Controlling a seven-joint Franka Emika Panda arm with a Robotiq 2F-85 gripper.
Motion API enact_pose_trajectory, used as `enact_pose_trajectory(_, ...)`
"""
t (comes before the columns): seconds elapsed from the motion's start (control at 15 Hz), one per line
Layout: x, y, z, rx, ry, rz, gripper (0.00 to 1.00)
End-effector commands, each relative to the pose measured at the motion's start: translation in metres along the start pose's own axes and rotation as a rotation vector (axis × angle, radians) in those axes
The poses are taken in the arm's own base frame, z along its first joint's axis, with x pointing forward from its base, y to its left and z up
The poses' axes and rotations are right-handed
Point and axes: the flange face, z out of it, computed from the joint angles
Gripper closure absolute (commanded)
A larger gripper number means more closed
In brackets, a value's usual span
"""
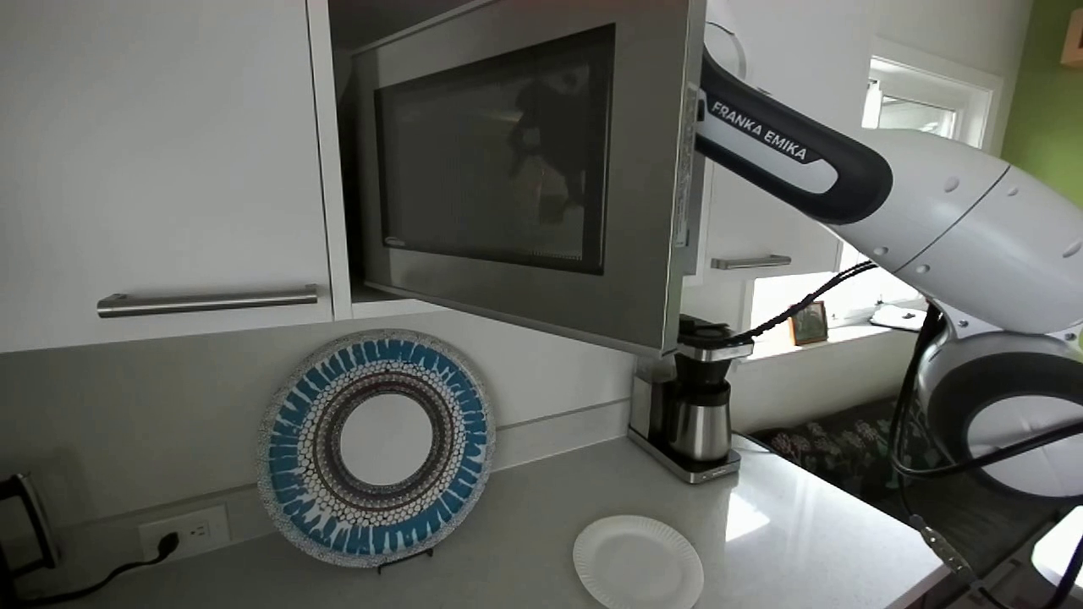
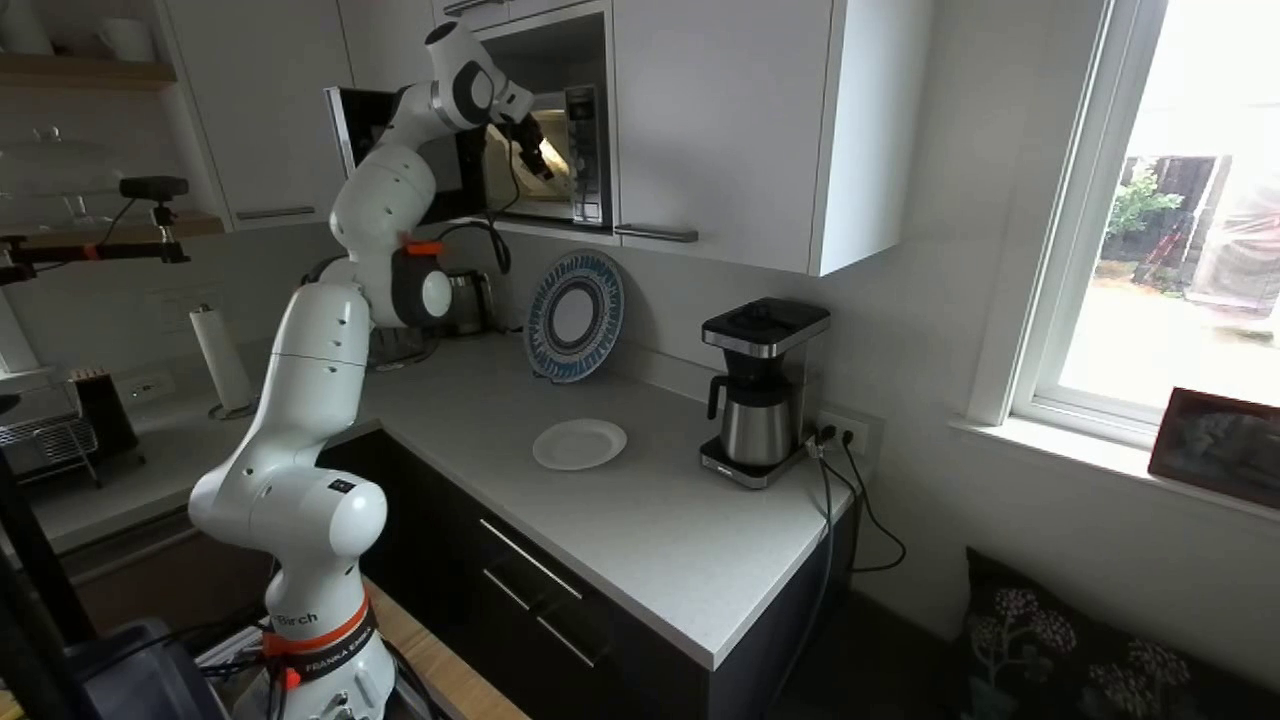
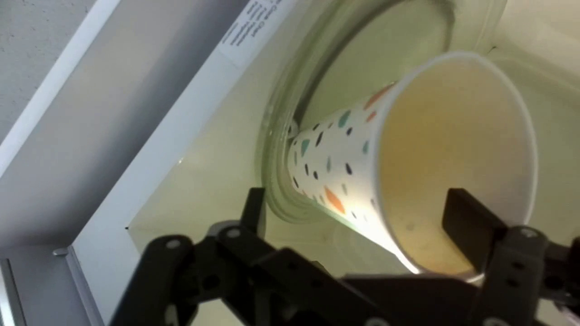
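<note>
My gripper [image 3: 360, 210] is open in the wrist view, with its black fingers wide apart. A white paper cup [image 3: 331, 154] with orange, teal and black specks stands before it, mouth facing the camera. One finger overlaps the cup's mouth; the other is beyond the base side. I cannot tell whether either touches it. The cup's base is on the glass turntable [image 3: 371, 63] inside the lit microwave [image 2: 586, 150]. The gripper [image 2: 540, 165] also shows at the microwave's opening in an exterior view. The microwave door [image 1: 647, 169] stands open and hides the gripper in an exterior view.
The open door [image 2: 342, 130] is beside the arm. Cabinets [image 2: 720, 120] flank the microwave. Below, a white plate [image 1: 639, 562], a coffee maker [image 2: 757, 430] and a blue patterned round plate [image 2: 542, 320] are on the counter [image 2: 650, 520]. A cable [image 2: 495, 235] hangs from the arm.
</note>
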Motion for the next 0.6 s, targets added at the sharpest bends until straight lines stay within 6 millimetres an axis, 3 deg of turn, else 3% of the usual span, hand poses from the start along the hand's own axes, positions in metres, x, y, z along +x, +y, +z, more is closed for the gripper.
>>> enact_pose_trajectory(0.0, 0.009, -0.003, -0.001, 0.032, 0.072, -0.006, 0.00)
enact_pose_trajectory(0.53, 0.025, 0.003, 0.003, 0.022, 0.126, 0.049, 0.00)
